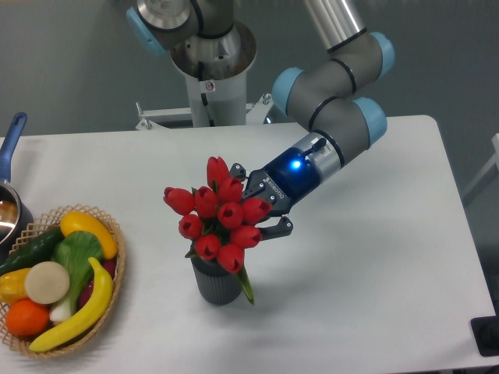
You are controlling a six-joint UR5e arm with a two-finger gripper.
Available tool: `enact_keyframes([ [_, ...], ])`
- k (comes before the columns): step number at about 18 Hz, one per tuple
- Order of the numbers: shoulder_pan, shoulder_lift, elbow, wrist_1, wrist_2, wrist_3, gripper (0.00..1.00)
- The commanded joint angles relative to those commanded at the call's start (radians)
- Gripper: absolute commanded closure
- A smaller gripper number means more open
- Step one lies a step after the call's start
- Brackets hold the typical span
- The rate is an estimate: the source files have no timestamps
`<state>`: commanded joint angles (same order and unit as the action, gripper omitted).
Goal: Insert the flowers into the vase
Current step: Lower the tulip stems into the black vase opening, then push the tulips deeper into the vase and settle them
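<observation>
A bunch of red tulips, the flowers [219, 220], stands with its stems down inside the mouth of the vase [216, 286], a small dark grey ribbed cylinder at the table's middle front. One green leaf hangs over the vase's right rim. My gripper [254, 202] reaches in from the right at bud height, held level and pointing to the front left, with one finger above and one below the bunch's right side. It looks shut on the flowers, though the buds hide the stems and the fingertips.
A wicker basket [118, 261] of fruit and vegetables sits at the front left. Behind it at the left edge is a pot with a blue handle [12, 134]. The arm's base [212, 74] stands at the back. A dark object [488, 336] sits at the front right corner.
</observation>
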<state>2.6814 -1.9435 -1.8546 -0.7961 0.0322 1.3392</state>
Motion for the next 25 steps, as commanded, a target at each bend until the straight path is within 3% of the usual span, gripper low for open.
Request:
enact_keyframes([
  [11, 0.000, -0.041, -0.015, -0.002, 0.005, 0.037, 0.64],
  [25, 0.009, -0.049, -0.052, -0.003, 0.014, 0.049, 0.63],
])
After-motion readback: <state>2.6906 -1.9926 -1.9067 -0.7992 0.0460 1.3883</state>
